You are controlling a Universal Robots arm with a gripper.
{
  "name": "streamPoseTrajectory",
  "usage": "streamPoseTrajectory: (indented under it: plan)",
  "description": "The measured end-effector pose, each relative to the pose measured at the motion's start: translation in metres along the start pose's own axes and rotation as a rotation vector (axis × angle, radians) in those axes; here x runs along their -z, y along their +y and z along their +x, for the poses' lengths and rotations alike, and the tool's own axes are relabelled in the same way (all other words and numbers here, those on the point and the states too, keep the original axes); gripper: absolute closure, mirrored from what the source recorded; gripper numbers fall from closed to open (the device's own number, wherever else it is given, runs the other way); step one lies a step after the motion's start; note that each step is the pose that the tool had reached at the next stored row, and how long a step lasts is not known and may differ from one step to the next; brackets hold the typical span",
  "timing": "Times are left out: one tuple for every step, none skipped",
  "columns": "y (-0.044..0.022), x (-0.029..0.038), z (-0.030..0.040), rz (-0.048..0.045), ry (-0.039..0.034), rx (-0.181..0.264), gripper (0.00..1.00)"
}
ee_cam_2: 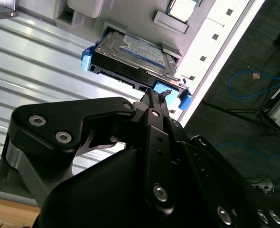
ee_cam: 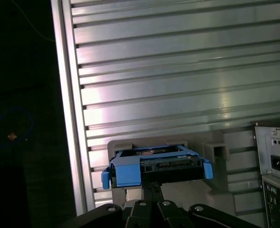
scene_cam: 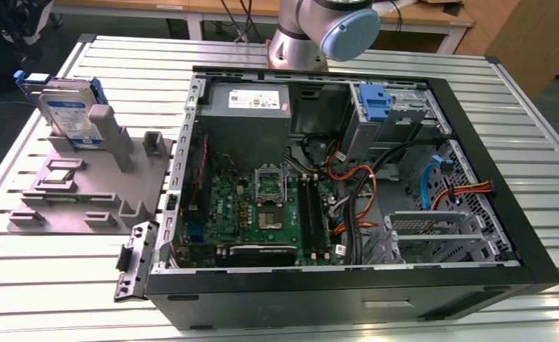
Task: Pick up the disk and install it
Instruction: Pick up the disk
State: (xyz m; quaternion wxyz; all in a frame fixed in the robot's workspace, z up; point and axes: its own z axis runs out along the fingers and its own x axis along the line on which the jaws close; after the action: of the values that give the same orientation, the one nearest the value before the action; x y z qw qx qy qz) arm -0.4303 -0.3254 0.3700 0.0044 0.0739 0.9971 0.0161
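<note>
The gripper (ee_cam: 152, 189), fingers drawn together on nothing, hangs over the disk (ee_cam: 155, 165) in both wrist views, near it but apart. In the exterior view the disk stands on edge in the grey rack (scene_cam: 65, 187), at ten o'clock from the open case (scene_cam: 355, 281). The pick-up looks not yet made. A grasp would call for parted fingers lined up across the disk's upper edge.

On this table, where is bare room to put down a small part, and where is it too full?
Bare table lies near the camera, between the grey fixture and the table's near edge, and along the exterior view's right of the computer case. Crowded: the fixture, which holds the disk, and the case's inside.
</note>
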Motion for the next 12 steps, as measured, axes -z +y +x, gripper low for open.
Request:
streamPoseTrajectory:
  plan:
    - [0.0000,0.0000,0.0000,0.0000,-0.0001,-0.001,0.90]
    - [0.0000,0.0000,0.0000,0.0000,-0.0001,-0.002,0.90]
    - [0.0000,0.0000,0.0000,0.0000,-0.0001,-0.003,0.90]
    - [0.0000,0.0000,0.0000,0.0000,-0.0001,-0.004,0.90]
    - [0.0000,0.0000,0.0000,0.0000,-0.0002,-0.005,0.90]
    - [0.0000,0.0000,0.0000,0.0000,-0.0002,-0.006,0.90]
    - [0.0000,0.0000,0.0000,0.0000,-0.0003,-0.007,0.90]
    - [0.0000,0.0000,0.0000,0.0000,-0.0003,-0.008,0.90]
    - [0.0000,0.0000,0.0000,0.0000,-0.0003,-0.009,0.90]
    - [0.0000,0.0000,0.0000,0.0001,-0.0003,-0.010,0.90]
    - [0.0000,0.0000,0.0000,0.0001,-0.0004,-0.012,0.90]
    - [0.0000,0.0000,0.0000,0.0001,-0.0004,-0.013,0.90]
